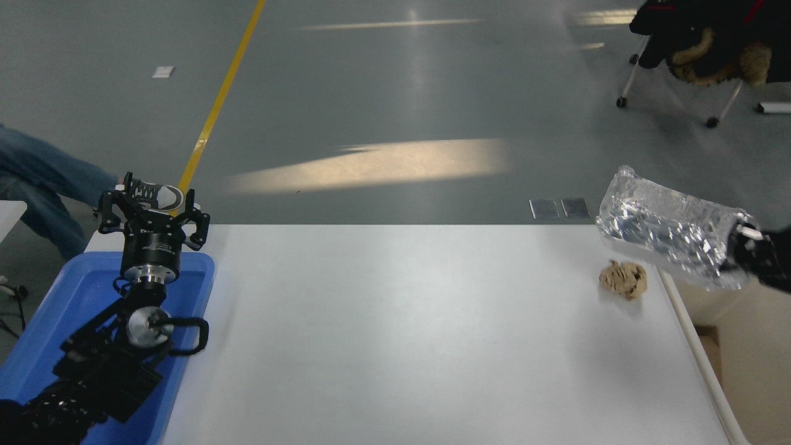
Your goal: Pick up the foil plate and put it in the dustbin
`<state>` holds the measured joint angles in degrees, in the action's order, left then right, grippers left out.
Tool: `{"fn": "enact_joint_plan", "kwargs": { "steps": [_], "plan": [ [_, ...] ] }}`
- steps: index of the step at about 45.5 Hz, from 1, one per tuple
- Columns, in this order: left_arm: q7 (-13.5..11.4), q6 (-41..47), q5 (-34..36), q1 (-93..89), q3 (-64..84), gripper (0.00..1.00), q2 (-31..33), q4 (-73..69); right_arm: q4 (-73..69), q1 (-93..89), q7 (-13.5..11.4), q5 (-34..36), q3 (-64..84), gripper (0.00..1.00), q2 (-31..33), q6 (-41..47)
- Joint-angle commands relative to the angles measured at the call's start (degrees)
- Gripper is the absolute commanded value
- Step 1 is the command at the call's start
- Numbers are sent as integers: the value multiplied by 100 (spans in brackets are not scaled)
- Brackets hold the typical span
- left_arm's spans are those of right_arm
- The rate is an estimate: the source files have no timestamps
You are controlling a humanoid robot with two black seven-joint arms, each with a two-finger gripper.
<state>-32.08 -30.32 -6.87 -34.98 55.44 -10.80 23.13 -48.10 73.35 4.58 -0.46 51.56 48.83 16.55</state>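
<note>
Holding: right hand [741, 253], at the right edge of the frame, pinches one end of the foil plate [670, 232]; only a small black part of this hand shows, the rest cut off by the frame edge.
Foil plate: shiny, crinkled, tilted, in the air at the right of the frame, its free end pointing up and left; clear of the surface, over the gap between the surface's right edge and the dustbin.
Dustbin: off-white tub [751, 346] at the lower right of the frame, beside the right edge of the surface; only part of it shows, below the plate and the right hand.
Surface: white [401, 334], filling the middle and lower part of the frame.
Paper wad: small crumpled brown lump [624, 279] lying on the surface near its right edge, just below and left of the raised plate, apart from it.
Left hand: parked at the left of the frame [154, 213], fingers spread and holding nothing, above the far end of the blue tray [74, 278].
Blue tray: shallow, at the lower left corner, with the left arm lying over it.
Person: a leg in blue jeans [37, 185] at the left edge, beyond the surface.
Chair: wheeled [680, 80], with dark clothing draped on it, on the grey floor at the upper right.
</note>
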Motion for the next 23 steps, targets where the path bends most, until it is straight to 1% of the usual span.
{"fn": "enact_joint_plan", "kwargs": {
  "steps": [1, 6, 9, 19, 23],
  "plan": [
    [0, 0, 1, 0, 2, 99, -1, -2, 2557, -3044, -9, 362, -2289, 0, -382, -99],
    [0, 0, 1, 0, 2, 99, -1, -2, 3639, -3695, -9, 380, -2791, 0, -848, -99],
    [0, 0, 1, 0, 2, 99, 0, -2, 4027, -3942, -9, 389, -2888, 0, -1138, -117],
    [0, 0, 1, 0, 2, 99, 8, -2, 4449, -4364, -45, 600, -2915, 0, -1578, -231],
    [0, 0, 1, 0, 2, 99, 0, -2, 4520, -4373, -132, 617, -2906, 0, -1649, -275]
  ]
}}
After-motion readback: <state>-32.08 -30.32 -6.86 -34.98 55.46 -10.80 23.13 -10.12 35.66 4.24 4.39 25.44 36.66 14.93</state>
